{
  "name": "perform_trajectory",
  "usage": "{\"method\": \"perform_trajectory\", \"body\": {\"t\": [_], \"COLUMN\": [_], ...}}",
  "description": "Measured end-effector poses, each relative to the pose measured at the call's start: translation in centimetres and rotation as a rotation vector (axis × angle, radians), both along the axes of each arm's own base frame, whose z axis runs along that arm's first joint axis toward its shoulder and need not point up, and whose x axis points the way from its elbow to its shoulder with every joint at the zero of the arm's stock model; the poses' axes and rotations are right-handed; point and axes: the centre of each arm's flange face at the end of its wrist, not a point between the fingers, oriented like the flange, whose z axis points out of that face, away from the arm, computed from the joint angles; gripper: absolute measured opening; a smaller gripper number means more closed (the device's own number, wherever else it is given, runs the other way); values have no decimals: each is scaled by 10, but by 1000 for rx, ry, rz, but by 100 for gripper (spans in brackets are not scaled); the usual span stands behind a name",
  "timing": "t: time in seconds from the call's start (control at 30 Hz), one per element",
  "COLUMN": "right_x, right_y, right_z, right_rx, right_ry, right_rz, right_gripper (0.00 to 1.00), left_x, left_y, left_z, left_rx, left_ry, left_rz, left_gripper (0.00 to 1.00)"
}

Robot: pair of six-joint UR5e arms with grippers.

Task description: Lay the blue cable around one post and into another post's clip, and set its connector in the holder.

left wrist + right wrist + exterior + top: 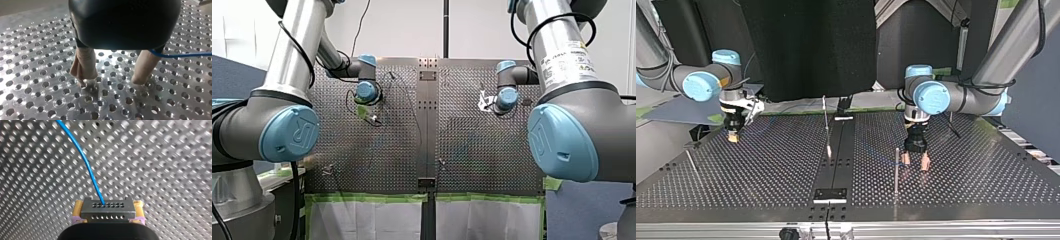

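1. Tabletop (pixel 986 180): blue cable runs round the post by the centre strip in the top view; none seen in a clip
2. R claw (pixel 108 210): clamped on connector (pixel 107 206), held over tabletop, so not in holder yet; can't make out holder for sure
3. L claw (pixel 112 80): fingers (pixel 85 65) apart, tips down at tabletop, gripping nothing
4. Blue cable (pixel 86 163): runs from connector, passes just beside L claw; routed round one post; clip + seating prob. left to do

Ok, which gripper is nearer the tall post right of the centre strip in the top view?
Left. My left gripper stands just beside that post; my right gripper is far off at the top view's left, holding the connector.
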Motion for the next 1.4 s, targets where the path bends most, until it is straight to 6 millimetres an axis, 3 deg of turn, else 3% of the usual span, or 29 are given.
{"method": "perform_trajectory", "body": {"t": [0.37,0.83,1.23,1.4], "right_x": [-20,-66,-115,-132], "right_y": [14,23,35,35], "right_z": [45,111,133,124], "right_rx": [-3,-119,-190,-193], "right_ry": [33,-10,-99,-136], "right_rz": [-34,-23,-23,-19], "right_gripper": [0,0,0,0], "left_x": [0,-4,-5,-5], "left_y": [-1,-12,-14,-15], "left_z": [0,0,0,0], "left_rx": [-2,-6,-5,-5], "left_ry": [1,1,1,1], "left_rz": [-6,-31,-41,-48], "left_gripper": [100,100,100,100]}}
